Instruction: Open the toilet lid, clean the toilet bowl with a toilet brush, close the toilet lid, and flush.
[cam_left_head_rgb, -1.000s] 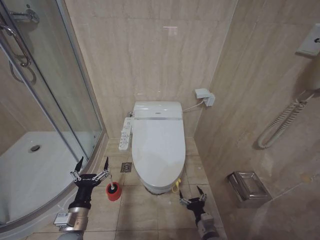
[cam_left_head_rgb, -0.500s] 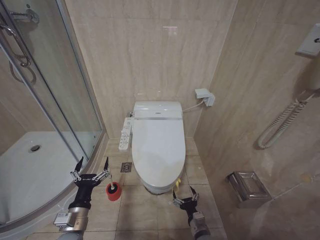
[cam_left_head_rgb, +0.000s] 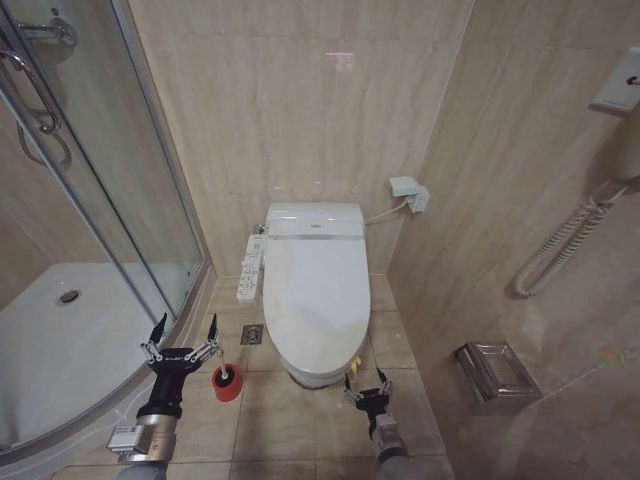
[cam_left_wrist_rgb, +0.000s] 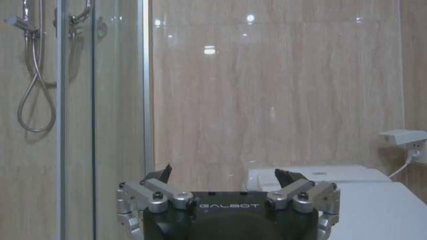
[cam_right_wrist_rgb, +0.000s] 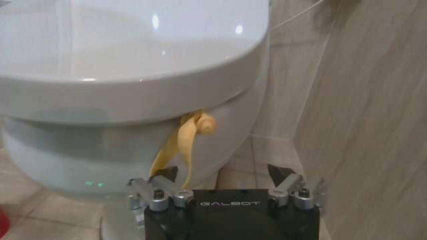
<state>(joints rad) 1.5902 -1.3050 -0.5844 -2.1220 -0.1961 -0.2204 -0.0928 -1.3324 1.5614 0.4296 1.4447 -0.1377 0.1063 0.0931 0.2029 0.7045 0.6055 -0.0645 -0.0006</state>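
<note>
The toilet lid (cam_left_head_rgb: 312, 290) is a glossy white oval lying down flat over the toilet bowl (cam_right_wrist_rgb: 60, 150), whose inside is hidden. A yellow ribbon tab (cam_left_head_rgb: 354, 367) hangs from the lid's front right edge. My right gripper (cam_left_head_rgb: 364, 383) is open, low, just in front of that tab. In the right wrist view the ribbon (cam_right_wrist_rgb: 185, 142) dangles just ahead of one fingertip of the gripper (cam_right_wrist_rgb: 223, 175). The toilet brush (cam_left_head_rgb: 227, 382) stands in its red cup on the floor, left of the toilet. My left gripper (cam_left_head_rgb: 181, 336) hangs open beside it, holding nothing.
A curved glass shower door (cam_left_head_rgb: 110, 220) and a white shower tray (cam_left_head_rgb: 60, 340) take up the left. A control panel (cam_left_head_rgb: 250, 268) juts from the toilet's left side, with a floor drain (cam_left_head_rgb: 252, 335) below it. A metal holder (cam_left_head_rgb: 495, 372) sticks out from the close right wall.
My right gripper has moved left and forward, from the tiles right of the toilet to just in front of the yellow tab. The left arm has not moved.
</note>
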